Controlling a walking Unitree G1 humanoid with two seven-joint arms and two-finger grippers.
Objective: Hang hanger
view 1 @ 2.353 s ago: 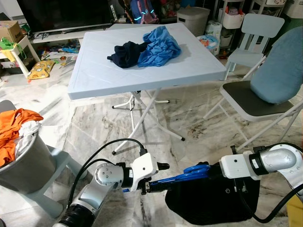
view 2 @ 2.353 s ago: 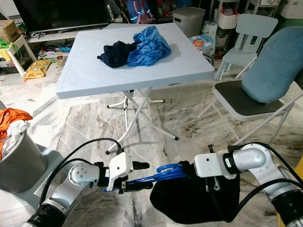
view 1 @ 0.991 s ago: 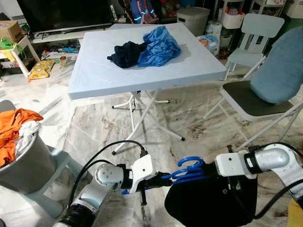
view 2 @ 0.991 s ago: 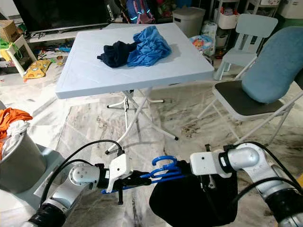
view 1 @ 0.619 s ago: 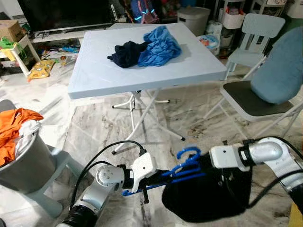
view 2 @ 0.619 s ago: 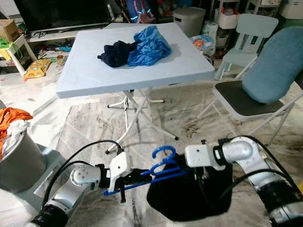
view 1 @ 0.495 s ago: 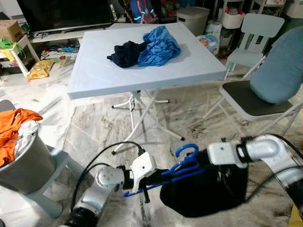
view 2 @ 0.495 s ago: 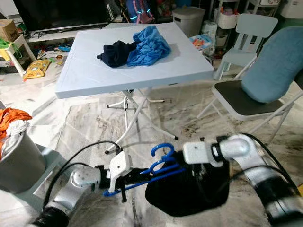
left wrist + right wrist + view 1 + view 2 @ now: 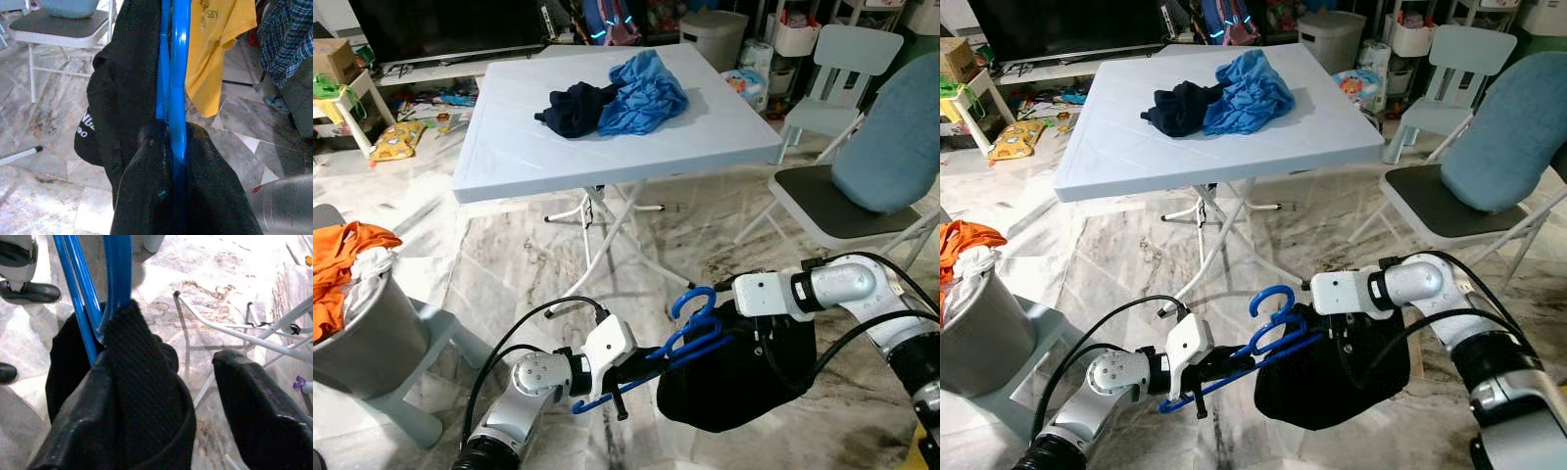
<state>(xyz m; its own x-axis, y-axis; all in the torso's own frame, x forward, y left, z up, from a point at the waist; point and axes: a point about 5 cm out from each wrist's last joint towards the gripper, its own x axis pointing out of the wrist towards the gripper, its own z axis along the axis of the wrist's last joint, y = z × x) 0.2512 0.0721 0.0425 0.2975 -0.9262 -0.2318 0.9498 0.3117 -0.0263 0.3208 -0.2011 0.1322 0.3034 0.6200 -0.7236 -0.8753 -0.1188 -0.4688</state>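
The workspace is a cluttered living room with a marble-patterned floor; a pale blue folding table point(image 9: 607, 137) stands ahead carrying a dark garment point(image 9: 573, 110) and a blue garment point(image 9: 646, 93), a folding chair point(image 9: 832, 211) with a blue cushion point(image 9: 891, 142) stands to the right, and a grey laundry bin point(image 9: 367, 338) with orange clothing stands to the left. The blue hanger point(image 9: 690, 328) is held high in front of the robot, above the floor between the two arms, with its hook uppermost and a black garment point(image 9: 734, 377) draped from its right-hand part. The left gripper point(image 9: 625, 372) is clenched on the bare left end of the hanger. The right gripper point(image 9: 759, 328) sits at the garment end of the hanger; in the right wrist view one finger point(image 9: 259, 406) stands apart from the cloth, so its jaws appear spread rather than clamped, though the grip point itself is partly hidden by fabric. Risk assessment: no rail is visible in the head views, although hanging clothes seen past the hanger in the left wrist view suggest one nearby. With the load carried on one end, the garment may slide off if the hanger tilts further.
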